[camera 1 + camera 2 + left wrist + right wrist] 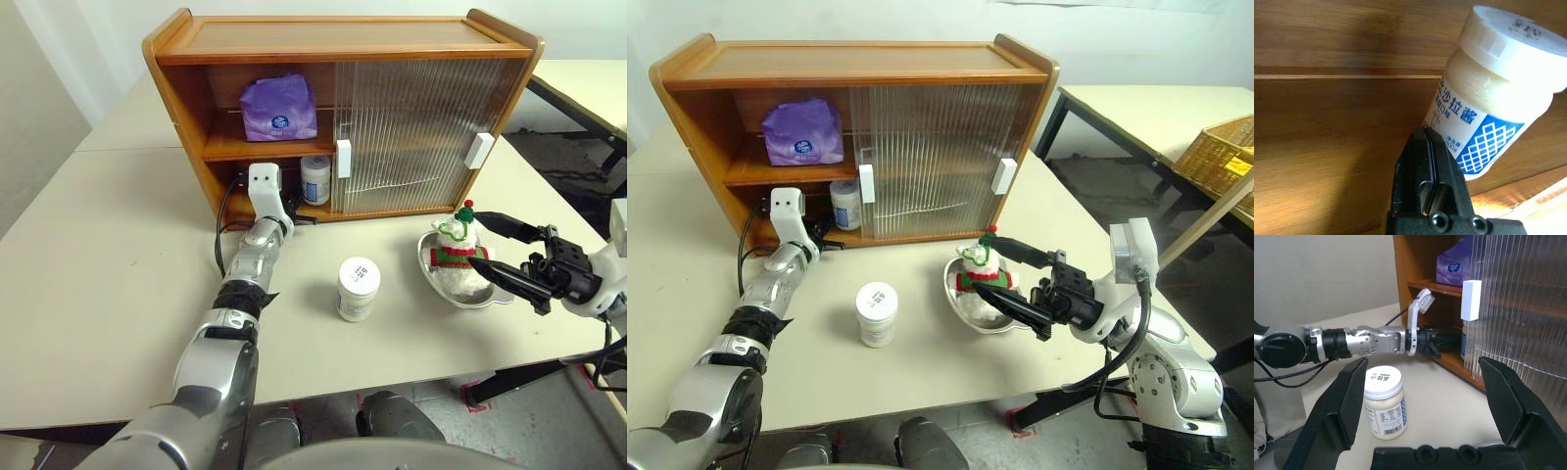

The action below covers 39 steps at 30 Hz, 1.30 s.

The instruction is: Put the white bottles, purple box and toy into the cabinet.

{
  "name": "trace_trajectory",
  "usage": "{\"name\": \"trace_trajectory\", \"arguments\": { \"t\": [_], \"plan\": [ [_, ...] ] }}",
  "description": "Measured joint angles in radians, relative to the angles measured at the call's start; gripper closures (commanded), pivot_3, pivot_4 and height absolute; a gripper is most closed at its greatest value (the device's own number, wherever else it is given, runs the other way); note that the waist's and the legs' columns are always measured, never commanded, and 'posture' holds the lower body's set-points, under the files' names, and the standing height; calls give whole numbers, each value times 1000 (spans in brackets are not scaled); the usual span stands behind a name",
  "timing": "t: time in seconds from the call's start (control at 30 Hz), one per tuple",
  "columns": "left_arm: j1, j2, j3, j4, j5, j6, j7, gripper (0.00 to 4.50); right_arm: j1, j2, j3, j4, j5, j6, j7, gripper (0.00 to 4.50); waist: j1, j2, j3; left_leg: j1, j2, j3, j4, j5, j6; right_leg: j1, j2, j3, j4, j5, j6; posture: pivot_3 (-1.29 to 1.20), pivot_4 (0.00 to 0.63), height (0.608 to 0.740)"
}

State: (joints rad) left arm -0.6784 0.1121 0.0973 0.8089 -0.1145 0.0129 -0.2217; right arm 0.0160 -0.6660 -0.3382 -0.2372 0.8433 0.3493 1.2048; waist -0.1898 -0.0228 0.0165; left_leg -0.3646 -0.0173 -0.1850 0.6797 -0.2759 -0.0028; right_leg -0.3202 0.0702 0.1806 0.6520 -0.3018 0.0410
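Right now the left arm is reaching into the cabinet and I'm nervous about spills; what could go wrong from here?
The shut left gripper sits right beside the bottle on the lower shelf, so a push could tip it. The second bottle stands on the table near the left arm and could be knocked on the way back. The toy lies in a metal dish near the table's edge, by the open right gripper.

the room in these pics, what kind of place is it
Probably a lab or test room, not a home: plain cream tables pushed together, a wooden cabinet set on one as a prop, and bare white walls.
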Motion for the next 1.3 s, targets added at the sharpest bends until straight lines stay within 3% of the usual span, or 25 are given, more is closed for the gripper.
{"name": "trace_trajectory", "arguments": {
  "t": [0.17, 0.37, 0.5, 0.67, 0.87, 1.0, 1.3],
  "plan": [
    [-13, 6, 1, 16, 0, -9, -1, 4456, 2, -4, -4, -5, 0, 0, -5, 0, -8, 0, 0, 0, 0, 0, 0, 0, 0, 0, 0, 0, -1, 0, 0, -281, 0, 740],
    [158, 36, 1, -218, -20, 73, -38, 4456, 7, -4, -9, -25, 1, 0, -18, 0, -31, 0, 0, -1, 0, 0, -1, 0, 0, 0, 0, 0, -2, -1, 0, -259, 0, 740],
    [268, 50, 7, -390, -89, 139, -126, 3650, 5, -4, -7, -25, 1, 0, -17, 0, -31, 0, 0, 0, 0, 0, 0, 0, 0, 0, 0, 0, -1, -1, 0, -247, 0, 740],
    [362, 71, 5, -619, -195, 206, -247, 1869, -11, -3, 2, -11, 0, 0, -2, 0, -25, 0, 0, 0, 0, 0, 0, 0, 0, 0, 0, 0, -1, 0, -2, -240, 0, 740],
    [504, 278, -87, -799, -341, 331, -622, 29, -16, -4, 5, 6, 0, 0, 7, 0, -14, 1, -1, 1, 3, -1, -2, -1, -2, -2, 0, -1, 0, 5, -17, -235, 0, 740],
    [539, 422, -156, -780, -311, 293, -817, 29, -17, -6, 5, 12, -1, 0, 16, 0, -2, 2, -1, 0, 5, -3, -3, -4, -3, -6, 0, -2, 1, 7, -21, -232, 0, 740],
    [485, 475, -239, -639, -252, 80, -1101, 29, -29, -7, 7, 14, -8, 0, 22, 0, 10, 11, -7, -11, 6, -3, -4, -4, -4, -19, -5, -4, 1, 9, -26, -229, 0, 740]
  ]
}}
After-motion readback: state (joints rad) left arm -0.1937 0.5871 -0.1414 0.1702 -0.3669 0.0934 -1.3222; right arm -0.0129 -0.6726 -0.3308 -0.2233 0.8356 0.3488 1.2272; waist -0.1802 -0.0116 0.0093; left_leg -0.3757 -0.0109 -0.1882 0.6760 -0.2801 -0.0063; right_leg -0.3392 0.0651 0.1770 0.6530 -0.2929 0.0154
